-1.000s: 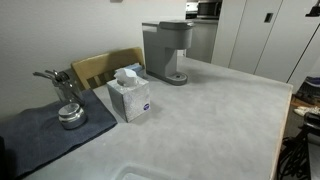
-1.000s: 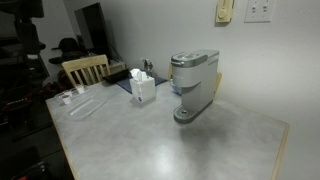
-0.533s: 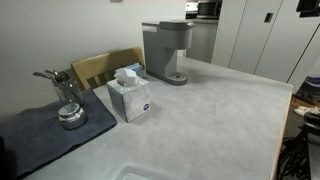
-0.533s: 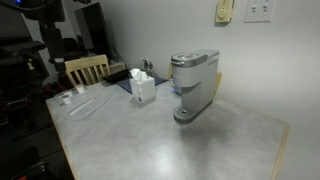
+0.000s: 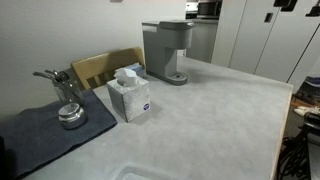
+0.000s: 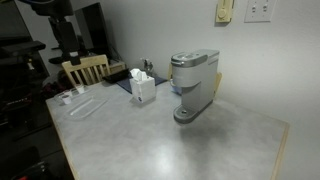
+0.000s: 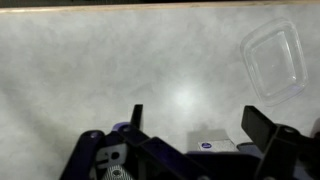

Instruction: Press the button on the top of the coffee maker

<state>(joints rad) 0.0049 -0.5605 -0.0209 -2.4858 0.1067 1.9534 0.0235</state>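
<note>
The coffee maker point(image 5: 166, 50) is a tall grey box with a darker flat top, standing at the far side of the table. It also shows in the other exterior view point(image 6: 194, 84). Its top button is too small to make out. My gripper point(image 7: 200, 122) is open and empty, high above the table and looking straight down. Its two dark fingers point(image 7: 262, 128) frame the top of the white-and-blue tissue box point(image 7: 215, 146). The coffee maker is out of the wrist view. Part of the dark arm point(image 6: 52, 8) shows at the top edge of an exterior view.
The tissue box point(image 5: 130, 96) stands in front of a wooden chair point(image 5: 104, 66). A clear plastic container point(image 7: 272, 60) lies on the table and also shows in an exterior view point(image 6: 84, 105). A metal pot point(image 5: 70, 115) sits on a dark cloth point(image 5: 35, 135).
The arm has moved along the top of both exterior views, towards the middle of the table. The coffee maker and tissue box have not moved.
</note>
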